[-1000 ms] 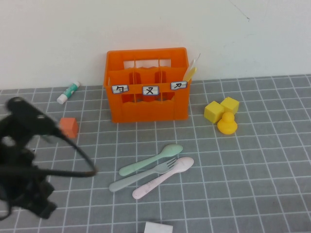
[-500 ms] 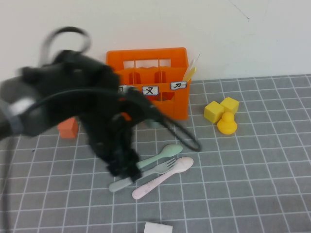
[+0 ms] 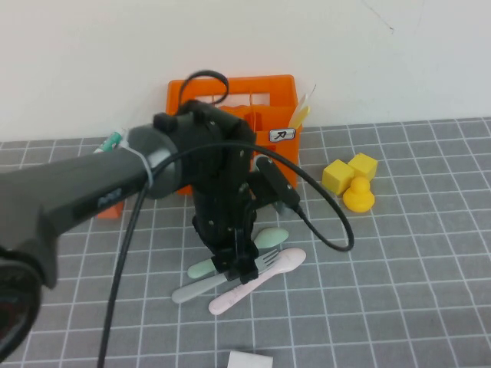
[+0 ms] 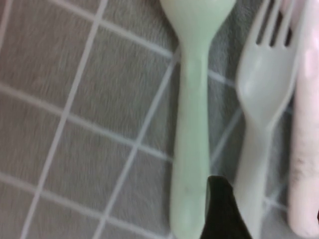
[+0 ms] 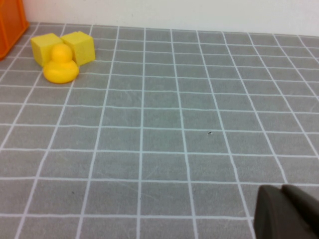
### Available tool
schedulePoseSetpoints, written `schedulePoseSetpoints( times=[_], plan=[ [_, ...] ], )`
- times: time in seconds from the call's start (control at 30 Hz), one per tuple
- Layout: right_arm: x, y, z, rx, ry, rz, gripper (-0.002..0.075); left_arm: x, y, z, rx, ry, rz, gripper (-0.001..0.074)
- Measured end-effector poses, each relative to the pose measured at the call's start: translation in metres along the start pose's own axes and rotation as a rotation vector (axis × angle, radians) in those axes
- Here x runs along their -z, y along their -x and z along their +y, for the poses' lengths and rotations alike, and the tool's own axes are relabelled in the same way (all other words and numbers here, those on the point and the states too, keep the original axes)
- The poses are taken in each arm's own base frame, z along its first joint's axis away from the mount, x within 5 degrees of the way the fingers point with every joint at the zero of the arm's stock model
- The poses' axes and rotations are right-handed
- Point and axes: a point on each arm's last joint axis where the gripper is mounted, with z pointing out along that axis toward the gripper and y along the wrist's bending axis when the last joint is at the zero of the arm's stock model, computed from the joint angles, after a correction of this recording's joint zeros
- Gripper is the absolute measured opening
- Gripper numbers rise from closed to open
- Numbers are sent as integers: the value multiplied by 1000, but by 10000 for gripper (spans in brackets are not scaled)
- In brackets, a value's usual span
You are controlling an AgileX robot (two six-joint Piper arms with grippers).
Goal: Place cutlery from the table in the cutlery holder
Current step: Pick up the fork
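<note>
Three pieces of cutlery lie side by side on the gridded table (image 3: 399,268): a mint-green spoon (image 3: 270,237), a grey-blue fork (image 3: 190,291) and a pale pink spoon (image 3: 285,262). My left gripper (image 3: 238,267) hangs low over their middles, open. In the left wrist view one black finger (image 4: 222,209) sits between the mint spoon (image 4: 192,124) and the fork (image 4: 261,89), with the pink spoon (image 4: 304,164) beyond. The orange cutlery holder (image 3: 280,165) stands by the wall, half hidden by the left arm. My right gripper (image 5: 280,209) is shut, well above bare table.
Two yellow cubes (image 3: 349,170) and a yellow duck (image 3: 358,195) sit right of the holder, also seen as the duck (image 5: 61,69) in the right wrist view. Pale sticks (image 3: 303,111) lean in the holder's right compartment. A white object (image 3: 249,359) lies at the front edge.
The left arm swept in from the far left and came down over the cutlery, and its gripper opened. The cutlery has not moved.
</note>
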Motion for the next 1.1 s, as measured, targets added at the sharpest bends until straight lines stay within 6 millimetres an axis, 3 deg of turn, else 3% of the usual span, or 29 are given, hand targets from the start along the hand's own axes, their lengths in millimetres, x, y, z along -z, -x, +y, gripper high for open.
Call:
schedulePoseSetpoints(
  times=[0.23,0.77,0.9,1.1],
  plan=[
    [0,0,0,0,0,0,-3,-22,8,3,-77,8,-26,368],
    [0,0,0,0,0,0,-3,-38,16,-6,-87,-87,-66,358],
    [0,0,0,0,0,0,-3,-41,16,-4,-103,-76,-58,299],
    [0,0,0,0,0,0,-3,-41,15,-3,-104,-62,-44,113]
  ],
)
